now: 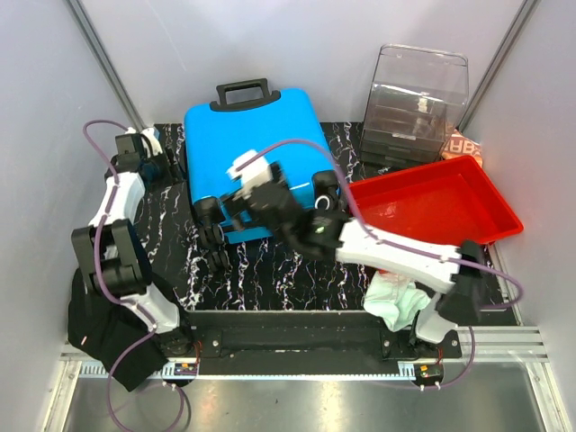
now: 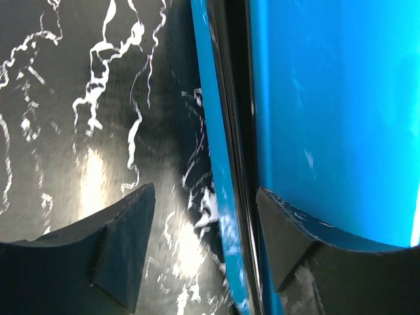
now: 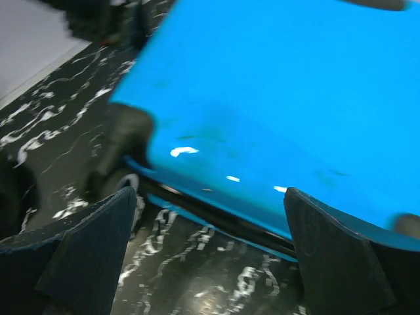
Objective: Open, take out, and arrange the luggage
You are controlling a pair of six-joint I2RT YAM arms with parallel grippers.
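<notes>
- Lying flat on the black marbled table (image 1: pixel 270 270), the blue hard-shell suitcase (image 1: pixel 252 135) sits left of centre. Its black carry handle (image 1: pixel 243 93) points to the far wall and its wheels (image 1: pixel 209 216) point toward the arm bases. The two shell halves appear closed together, and no lining shows.
- Left gripper (image 1: pixel 155 165): stationed low at the suitcase's left flank. The wrist view shows the jaws spread wide and empty. One finger (image 2: pixel 125 243) is over bare table and the other (image 2: pixel 289 236) is over blue shell, with the dark seam (image 2: pixel 231 131) running between them. Judgement: it is placed astride the seam to work or brace that edge.
- Right gripper (image 1: pixel 236 193): reached across from its base to the near, wheel-end edge. The wrist view is blurred, but the jaws stand wide apart and hold nothing. They frame the lid's lower edge, with a wheel (image 3: pixel 121 177) at the left. Contact with the shell cannot be confirmed.
- Stage, as judged: opening is not yet achieved, and nothing has been taken out.
- Surroundings: a red plastic tray (image 1: pixel 450 202) lies just right of the suitcase, with a clear drawer box (image 1: pixel 418 99) behind it. Both are plausible places for the contents. A white-and-green cloth (image 1: pixel 396 301) lies by the right arm's base and a dark cloth (image 1: pixel 103 333) by the left.
- Risk noted: the shell is glossy and smooth, so fingers may slip off the lid edge. The case may also shift on the table if pushed from one side only.
</notes>
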